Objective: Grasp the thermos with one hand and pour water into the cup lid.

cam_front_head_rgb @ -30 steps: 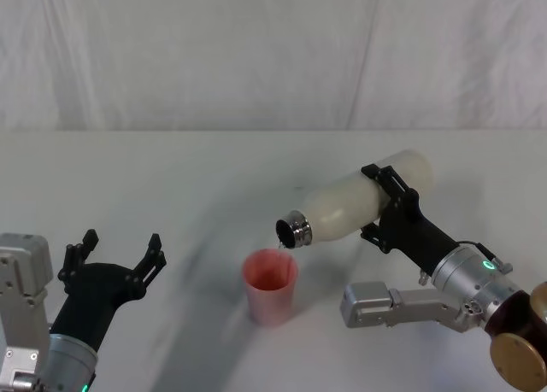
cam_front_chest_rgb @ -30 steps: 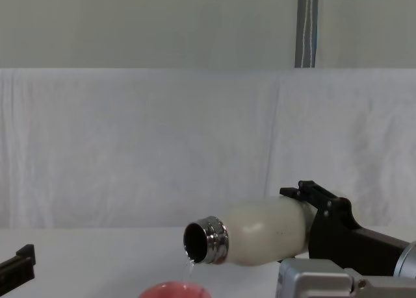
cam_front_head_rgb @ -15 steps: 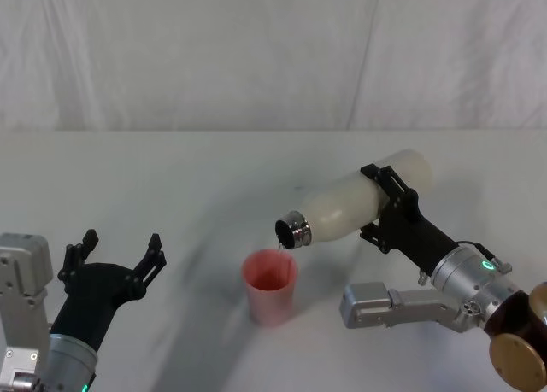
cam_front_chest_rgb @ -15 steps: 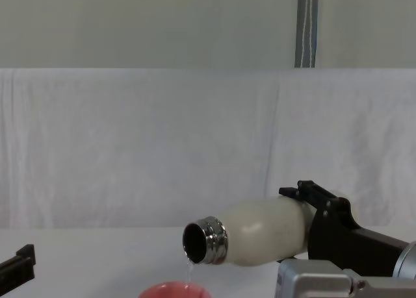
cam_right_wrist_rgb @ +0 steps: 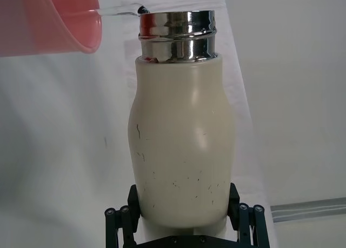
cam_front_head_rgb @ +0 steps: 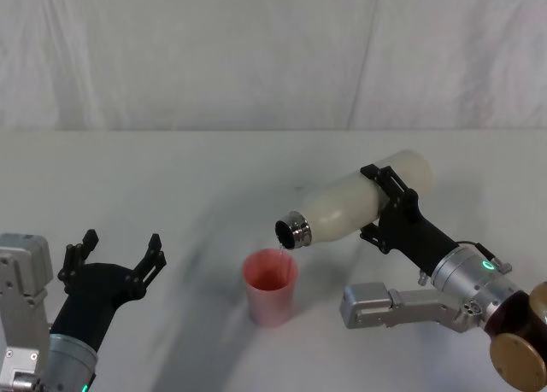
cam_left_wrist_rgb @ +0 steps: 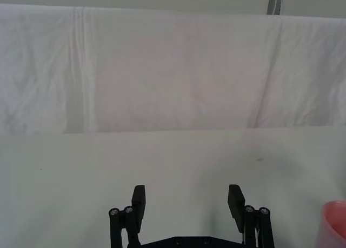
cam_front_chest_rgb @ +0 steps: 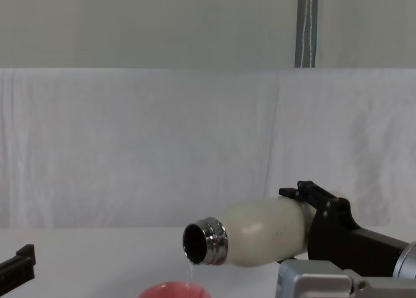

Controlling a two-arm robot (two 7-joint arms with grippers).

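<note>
Almost nothing has shifted over the past second: the tall cream-white cylindrical thermos [cam_front_head_rgb: 359,206] with its shiny threaded steel neck keeps the same near-horizontal tilt, mouth dipped slightly downward, and a thin thread of water [cam_front_chest_rgb: 190,269] still falls from its lip. The right gripper [cam_front_head_rgb: 382,201], reaching in from the robot's right, stays clamped around the bottle's lower body, its black fingers [cam_right_wrist_rgb: 120,220] pressed against either side of the cream wall, which is flecked with small dark scuff marks. Directly below the steel mouth, and not touching it, stands the small round salmon-pink cup lid, upright on the white table [cam_front_head_rgb: 171,178] just in front of the robot and about at the centre; the stream drops inside its rim. From the chest camera just the curved top edge of the pink cup lid shows at the bottom of the frame, under the bottle's dark opening. The left gripper [cam_front_head_rgb: 114,255] remains parked low at the robot's left, well apart from the cup lid, its two black fingers [cam_left_wrist_rgb: 138,199] spread wide and holding nothing, exactly as a second ago. A white cloth backdrop [cam_front_head_rgb: 256,50] hangs behind the table.
</note>
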